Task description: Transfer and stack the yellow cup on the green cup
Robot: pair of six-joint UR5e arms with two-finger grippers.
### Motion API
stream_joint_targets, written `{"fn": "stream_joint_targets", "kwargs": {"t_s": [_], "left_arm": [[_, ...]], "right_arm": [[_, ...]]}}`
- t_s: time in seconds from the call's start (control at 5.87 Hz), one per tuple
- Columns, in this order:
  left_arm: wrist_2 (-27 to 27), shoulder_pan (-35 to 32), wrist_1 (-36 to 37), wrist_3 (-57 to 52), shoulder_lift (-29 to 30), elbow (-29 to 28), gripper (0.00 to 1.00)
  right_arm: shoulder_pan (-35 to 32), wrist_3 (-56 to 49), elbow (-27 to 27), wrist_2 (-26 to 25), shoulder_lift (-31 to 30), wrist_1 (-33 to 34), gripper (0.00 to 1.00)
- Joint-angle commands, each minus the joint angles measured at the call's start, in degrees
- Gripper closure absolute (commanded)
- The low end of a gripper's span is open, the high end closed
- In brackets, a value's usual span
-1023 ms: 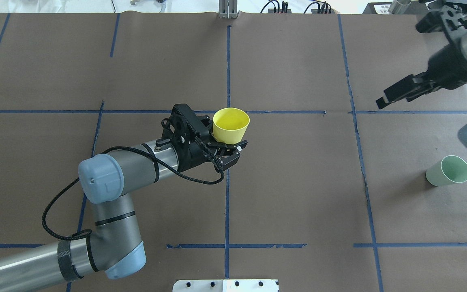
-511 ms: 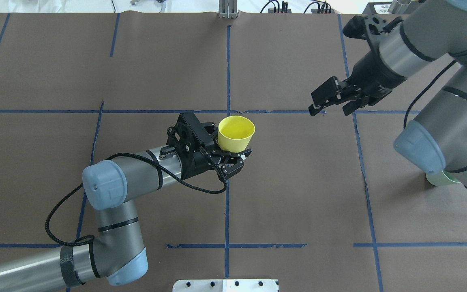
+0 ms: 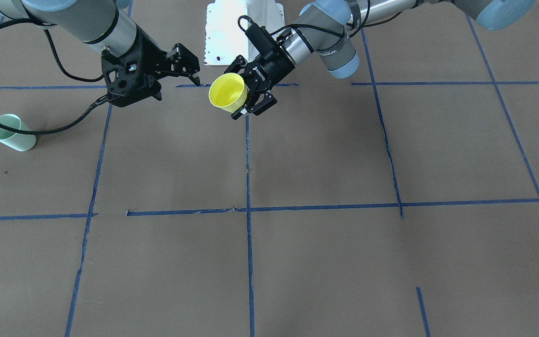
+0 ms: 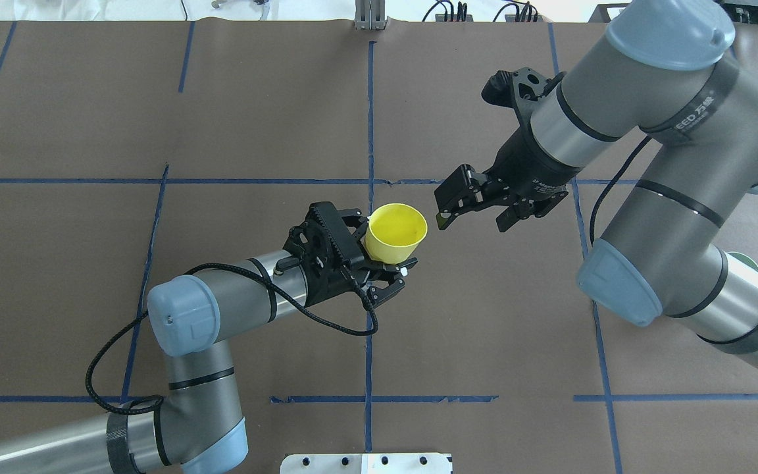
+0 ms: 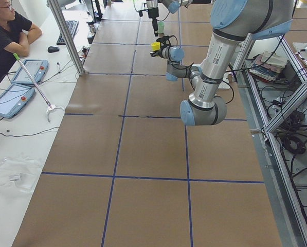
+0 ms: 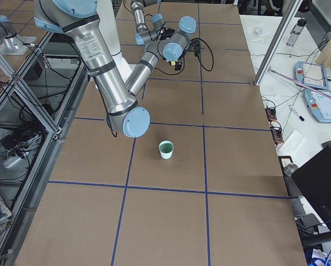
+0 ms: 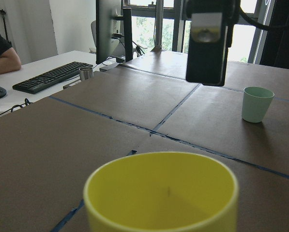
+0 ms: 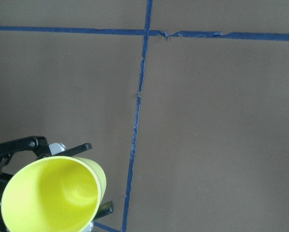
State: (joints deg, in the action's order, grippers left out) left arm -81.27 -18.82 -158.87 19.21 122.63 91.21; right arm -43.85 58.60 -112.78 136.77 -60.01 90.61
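Over the middle of the table (image 4: 221, 118), the right gripper (image 4: 474, 216) has swung in, jaws spread, just beside the yellow cup (image 4: 395, 230), which the left gripper (image 4: 395, 271) clamps near its base. Looks like a handover's next. The green cup (image 3: 11, 132) stands well apart on the robot's right.

Overhead and front cams faced each other. Left wrist cam looked level past its jaws, right wrist downward; both caught yellow cup (image 7: 161, 193).

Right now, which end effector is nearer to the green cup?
Right. The right end effector hovers open between the green cup and yellow cup; the left end effector, gripping it, is farther.
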Motion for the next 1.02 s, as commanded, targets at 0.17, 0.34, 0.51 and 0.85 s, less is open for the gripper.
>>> {"fn": "stream_joint_targets", "kwargs": {"t_s": [0.17,0.34,0.51,0.85], "left_arm": [[2.16,1.85,-0.12,-0.13,0.06,0.11,0.68],[2.17,2.29,-0.21,-0.13,-0.03,0.20,0.66],[3.04,2.99,-0.29,-0.13,-0.38,0.55,0.65],[6.01,5.27,-0.47,-0.05,0.06,0.90,0.65]], "right_arm": [[2.45,0.63,0.10,-0.10,0.15,0.01,0.00],[2.45,0.63,0.63,-0.19,0.15,-0.34,0.00],[2.37,0.63,0.80,-0.36,0.24,-0.52,0.01],[2.37,3.51,4.22,-1.95,3.92,-0.52,0.01]]}}
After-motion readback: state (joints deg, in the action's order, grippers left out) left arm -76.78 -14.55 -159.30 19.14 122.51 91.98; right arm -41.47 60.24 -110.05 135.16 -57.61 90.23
